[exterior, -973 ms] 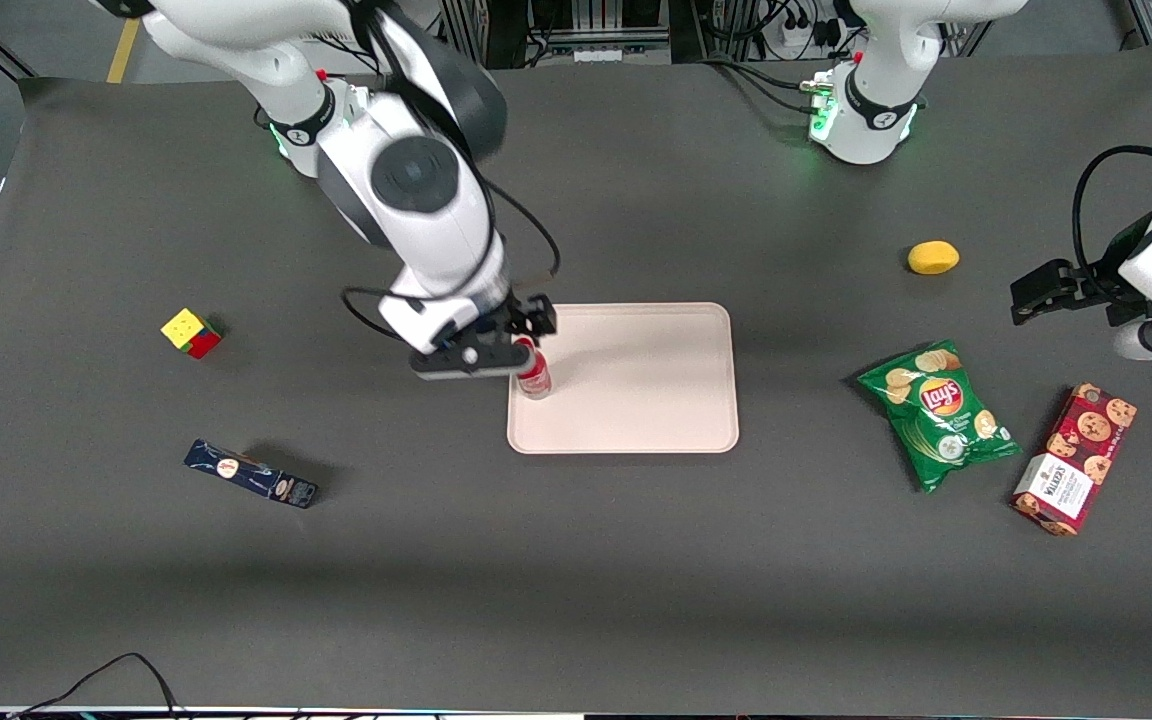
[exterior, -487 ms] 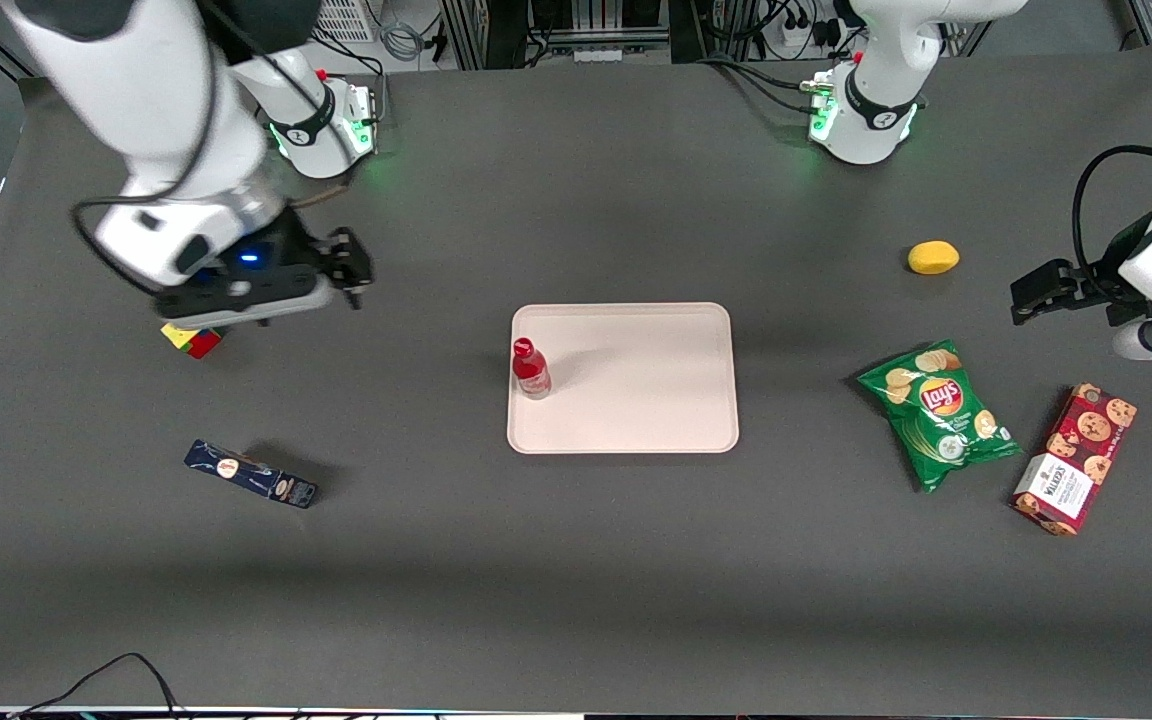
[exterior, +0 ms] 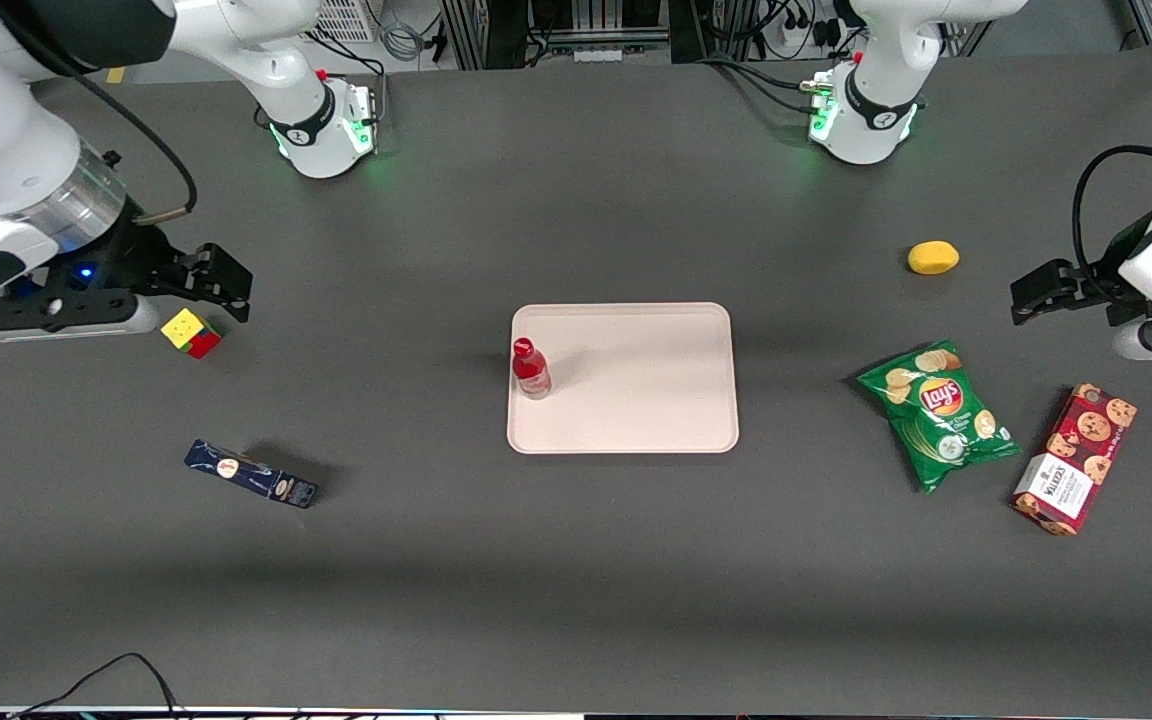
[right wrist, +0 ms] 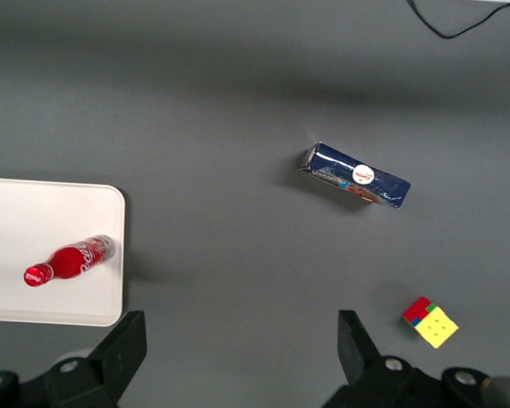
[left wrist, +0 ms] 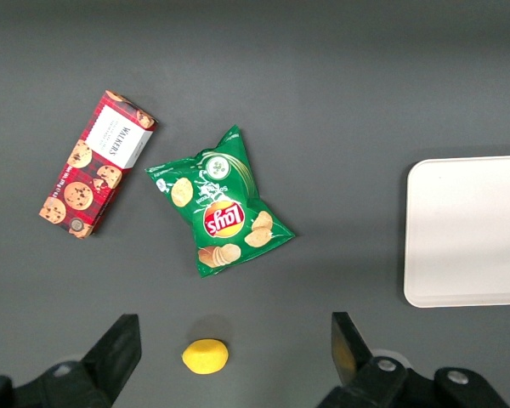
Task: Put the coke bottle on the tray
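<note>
The coke bottle (exterior: 530, 368) (right wrist: 69, 261), red with a red cap, stands upright on the pale pinkish-beige tray (exterior: 636, 400) (right wrist: 34, 221), close to the tray edge nearest the working arm. My right gripper (exterior: 221, 285) (right wrist: 242, 344) hangs high above the table toward the working arm's end, well away from the tray and close to a colour cube. Its fingers are open with only bare table between them.
A colour cube (exterior: 191, 332) (right wrist: 431, 322) and a dark blue box (exterior: 251, 474) (right wrist: 354, 175) lie toward the working arm's end. A lemon (exterior: 933, 257), a green chip bag (exterior: 938, 412) and a red cookie box (exterior: 1074, 459) lie toward the parked arm's end.
My gripper let go of the coke bottle on the tray, then rose and pulled back toward the working arm's end. The bottle stays standing where it was set.
</note>
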Tool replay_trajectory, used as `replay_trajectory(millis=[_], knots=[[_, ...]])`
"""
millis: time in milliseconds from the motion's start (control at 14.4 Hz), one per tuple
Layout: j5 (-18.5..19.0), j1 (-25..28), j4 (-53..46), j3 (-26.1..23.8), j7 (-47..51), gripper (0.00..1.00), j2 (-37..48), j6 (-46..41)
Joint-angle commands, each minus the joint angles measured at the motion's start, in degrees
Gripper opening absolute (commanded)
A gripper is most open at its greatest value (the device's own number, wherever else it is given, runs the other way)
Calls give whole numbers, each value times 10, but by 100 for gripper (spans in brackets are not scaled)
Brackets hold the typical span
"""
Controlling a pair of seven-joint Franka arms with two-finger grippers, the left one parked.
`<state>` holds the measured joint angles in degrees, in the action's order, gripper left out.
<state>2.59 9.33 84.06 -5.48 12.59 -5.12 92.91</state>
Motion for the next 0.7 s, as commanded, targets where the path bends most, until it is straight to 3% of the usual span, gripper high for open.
replay_trajectory(millis=[0, 348, 626], knots=[[-50, -16, 44, 9, -16, 100, 20, 35], [-45, -32, 37, 57, -30, 100, 17, 31], [-44, -56, 37, 65, -26, 100, 17, 30]])
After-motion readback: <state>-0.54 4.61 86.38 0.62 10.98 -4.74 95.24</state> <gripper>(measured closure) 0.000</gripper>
